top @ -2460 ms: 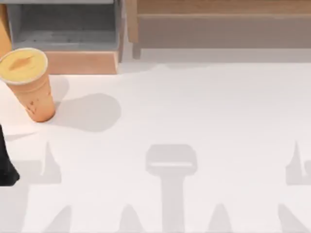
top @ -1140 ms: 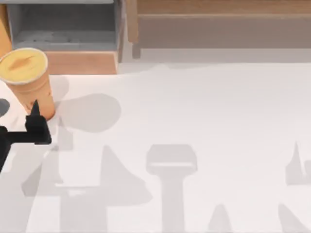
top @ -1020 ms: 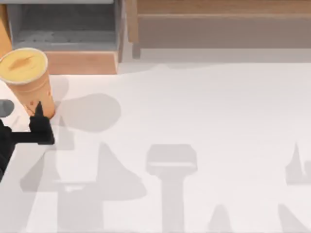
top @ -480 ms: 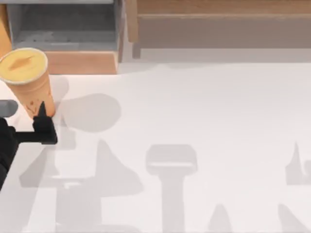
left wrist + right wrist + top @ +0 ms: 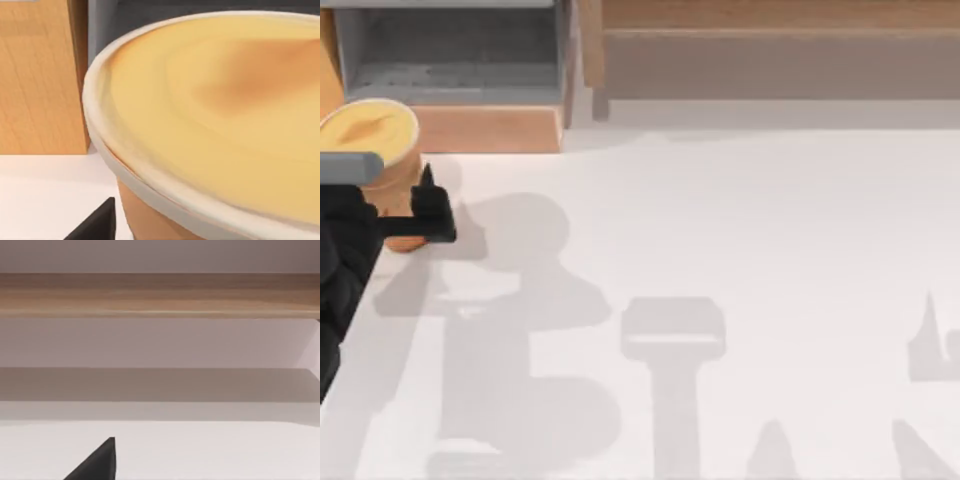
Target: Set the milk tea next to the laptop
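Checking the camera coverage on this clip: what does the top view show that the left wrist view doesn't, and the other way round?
Top view: the left arm reaching in from the left edge, the left gripper at the milk tea's side, the open white table and a long wooden shelf at the back. Left wrist view: the cup's pale rim and yellow top up close, and one dark finger tip. Shared: the milk tea, the table and the wooden box behind the cup.
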Controlling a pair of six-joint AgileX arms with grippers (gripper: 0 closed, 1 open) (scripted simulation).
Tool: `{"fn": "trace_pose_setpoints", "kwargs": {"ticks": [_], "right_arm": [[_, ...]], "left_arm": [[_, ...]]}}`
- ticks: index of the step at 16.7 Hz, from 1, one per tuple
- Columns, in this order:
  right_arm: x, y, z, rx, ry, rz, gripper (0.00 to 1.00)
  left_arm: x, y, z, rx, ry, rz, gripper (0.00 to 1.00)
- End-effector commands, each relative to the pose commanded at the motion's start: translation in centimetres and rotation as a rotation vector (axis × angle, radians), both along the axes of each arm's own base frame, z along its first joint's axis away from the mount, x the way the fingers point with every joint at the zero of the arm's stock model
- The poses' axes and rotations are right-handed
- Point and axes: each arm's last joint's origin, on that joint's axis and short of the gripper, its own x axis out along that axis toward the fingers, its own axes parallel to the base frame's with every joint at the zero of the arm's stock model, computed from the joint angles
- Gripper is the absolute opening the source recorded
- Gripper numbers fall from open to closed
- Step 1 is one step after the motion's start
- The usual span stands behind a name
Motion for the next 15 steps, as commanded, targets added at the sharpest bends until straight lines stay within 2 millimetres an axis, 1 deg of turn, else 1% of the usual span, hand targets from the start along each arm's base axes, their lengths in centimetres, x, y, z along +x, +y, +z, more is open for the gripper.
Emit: {"fn": "trace_pose_setpoints", "kwargs": {"ticks": [2,6,15], "right_arm": [[0.00,0.00,0.00,0.000,0.000,0.000,1.00],[0.00,0.00,0.00,0.000,0.000,0.000,1.00],[0.00,0.00,0.00,0.000,0.000,0.000,1.00]], "left_arm": [[1.21,-0.02,-0.37,0.000,0.000,0.000,1.00],[1.43,-0.02,-0.45,0.000,0.001,0.000,1.00],[1.43,-0.02,-0.45,0.000,0.001,0.000,0.32]]}}
